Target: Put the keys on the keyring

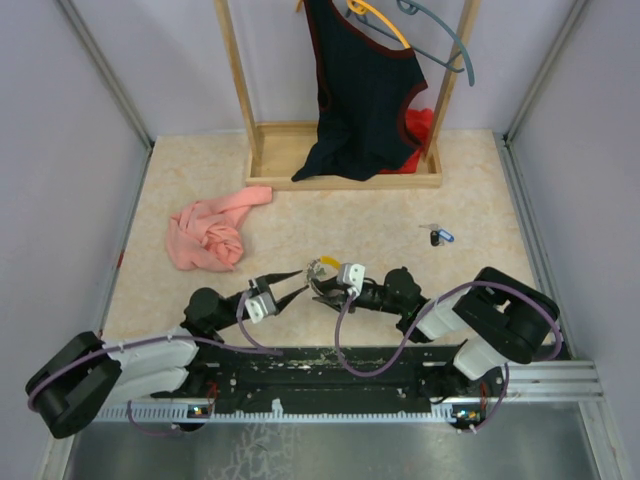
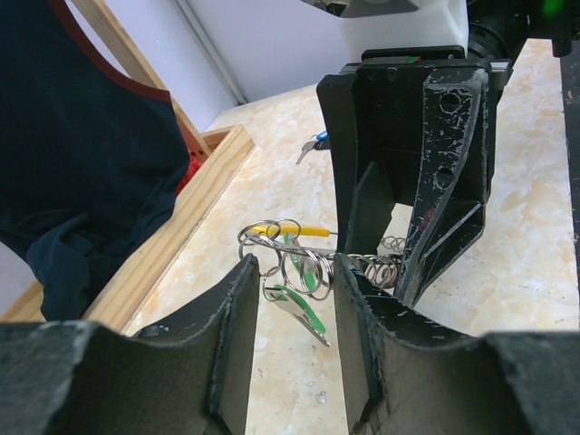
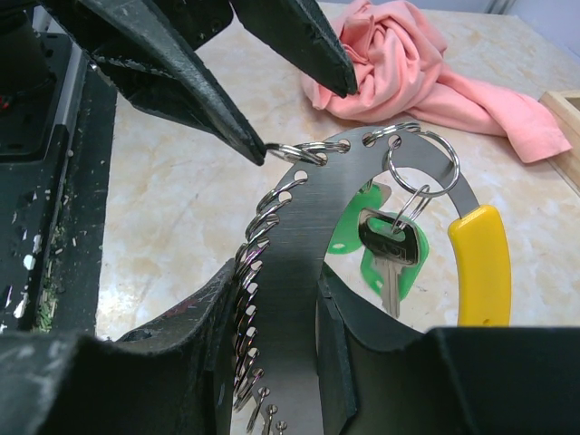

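Top view, risk: the loose keys (image 1: pixel 438 237) lie on the surface (image 1: pixel 200 290) well apart from both arms. If they are reached for, the keyring (image 1: pixel 325 264) could be dragged or dropped.
Top view, pose: both arms are folded low, with the left pincer (image 1: pixel 304 280) and right pincer (image 1: pixel 323 288) tip to tip.
Left wrist, risk: the green key (image 2: pixel 299 308) hangs between spread fingers. On closing, it could be pinched instead of a split ring (image 2: pixel 304 270).
Left wrist, pose: the left pincer (image 2: pixel 294 313) is spread, with nothing clamped.
Right wrist, risk: a tug from the left fingertip (image 3: pixel 256 143), which touches a split ring, might twist the band.
Right wrist, pose: the right pincer (image 3: pixel 281 294) is pressed on the keyring's steel band, which is held at a slant.
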Motion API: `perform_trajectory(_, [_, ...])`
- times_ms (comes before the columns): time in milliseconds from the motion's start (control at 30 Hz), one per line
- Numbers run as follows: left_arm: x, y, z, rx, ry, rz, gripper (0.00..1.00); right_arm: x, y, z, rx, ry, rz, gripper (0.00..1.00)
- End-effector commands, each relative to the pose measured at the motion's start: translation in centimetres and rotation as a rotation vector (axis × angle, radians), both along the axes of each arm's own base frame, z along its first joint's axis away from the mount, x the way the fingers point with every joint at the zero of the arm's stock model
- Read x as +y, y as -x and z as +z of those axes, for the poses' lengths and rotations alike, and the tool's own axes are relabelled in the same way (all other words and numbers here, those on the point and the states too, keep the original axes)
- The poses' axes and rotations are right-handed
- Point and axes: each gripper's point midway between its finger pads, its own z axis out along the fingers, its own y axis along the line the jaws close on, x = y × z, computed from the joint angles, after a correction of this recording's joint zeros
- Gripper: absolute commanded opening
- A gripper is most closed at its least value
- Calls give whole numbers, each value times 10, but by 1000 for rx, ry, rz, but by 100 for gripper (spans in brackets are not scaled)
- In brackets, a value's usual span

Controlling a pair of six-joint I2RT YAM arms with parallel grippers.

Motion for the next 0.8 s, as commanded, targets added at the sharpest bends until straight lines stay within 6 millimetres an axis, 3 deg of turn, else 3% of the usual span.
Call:
perform_trajectory(0, [-1, 5, -7, 2, -40, -24, 45, 5, -3, 33, -78, -80, 10, 0])
perform_trajectory(267, [11, 0, -10, 21, -39, 43, 45, 6, -3, 33, -80, -80, 13, 0])
perform_trajectory(767, [-5, -5, -2, -8, -18, 3, 36, 6, -3, 33, -76, -85, 14, 0])
